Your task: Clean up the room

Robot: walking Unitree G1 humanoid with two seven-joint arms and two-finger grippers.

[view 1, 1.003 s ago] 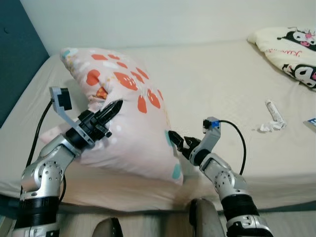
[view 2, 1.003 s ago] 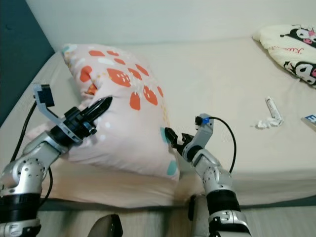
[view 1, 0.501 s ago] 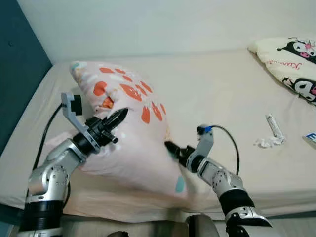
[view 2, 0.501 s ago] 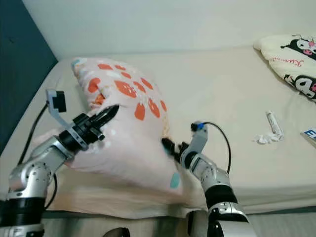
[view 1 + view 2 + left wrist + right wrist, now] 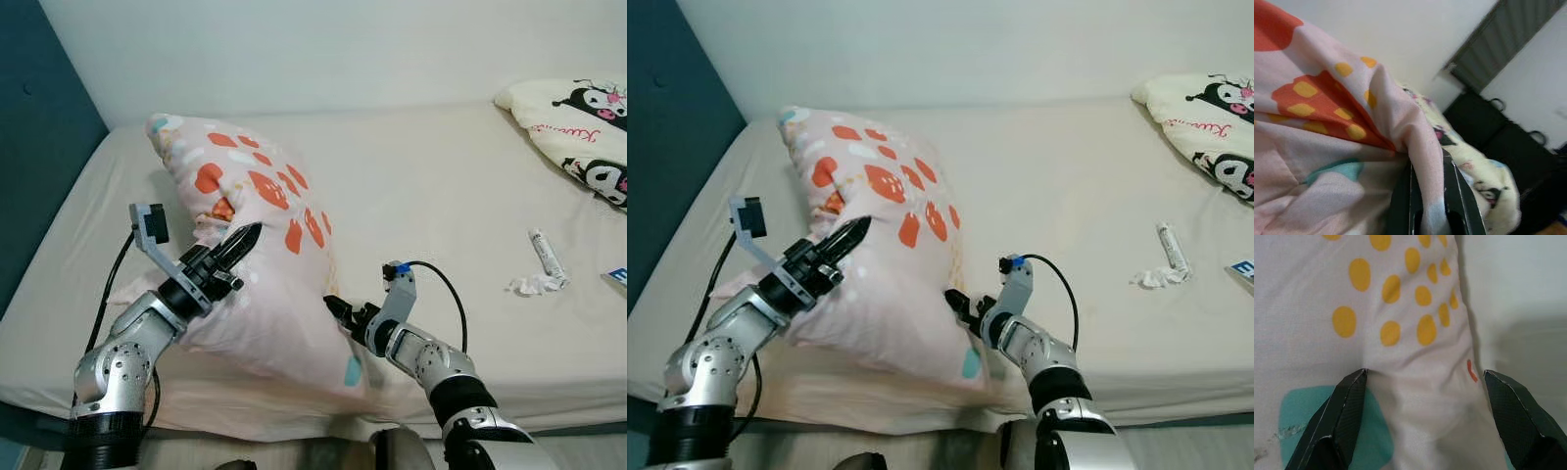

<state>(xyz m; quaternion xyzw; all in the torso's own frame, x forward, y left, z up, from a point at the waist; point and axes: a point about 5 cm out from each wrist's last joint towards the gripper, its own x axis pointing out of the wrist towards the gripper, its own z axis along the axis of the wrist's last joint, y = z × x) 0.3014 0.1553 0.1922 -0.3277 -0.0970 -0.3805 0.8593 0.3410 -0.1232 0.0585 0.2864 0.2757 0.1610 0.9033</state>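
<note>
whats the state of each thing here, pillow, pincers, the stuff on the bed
strawberry pillow: tilted up off the bed, gripped on one side
left pincer: shut on a fold of the pillow
right pincer: open, fingers spread against the pillow's edge
cartoon pillow: lying flat at the far right corner
tube: lying on the sheet, untouched
crumpled tissue: lying loose beside the tube
bed: sheet bare and fairly smooth

- You lose the cartoon-print pillow past the right picture edge; its far half is cut off.
- The blue-edged object at the right edge is a sliver only; you cannot identify it.
- The white crumpled scrap is too small to identify.
- The strawberry pillow hides the mattress beneath it.
- Lettering on the white tube is unreadable.
</note>
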